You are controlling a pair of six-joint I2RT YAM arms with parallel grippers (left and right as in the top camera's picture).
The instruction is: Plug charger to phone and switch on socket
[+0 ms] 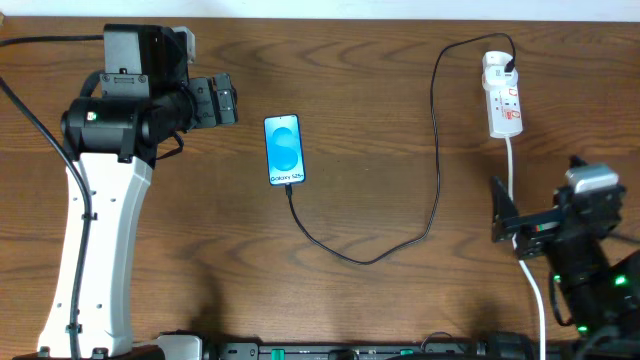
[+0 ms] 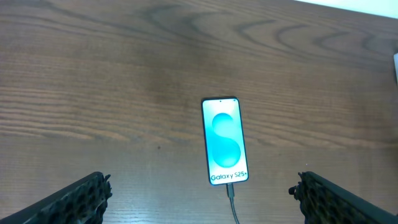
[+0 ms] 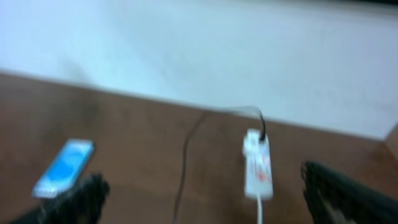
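Currently phone (image 1: 284,150) near left gripper (image 1: 230,100), jaws apart; right gripper (image 1: 500,212) apart too, distant.

The table (image 1: 380,120) is matt brown wood grain; the phone (image 1: 284,150) has a glossy glass screen; the socket (image 1: 503,100) is smooth white plastic.

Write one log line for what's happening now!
charger: reaches phone | socket: not touched | left gripper: open, empty | right gripper: open, empty

Tabletop (image 1: 380,100) dark brown, wood-grained; phone (image 1: 284,150) screen bright blue with paler swirl and dark lettering; charger (image 1: 436,150) black; socket (image 1: 503,105), at 2 o'clock, white with red switches, black plug (image 1: 510,68), white cord (image 1: 511,160); left fingers (image 2: 74,199) black.
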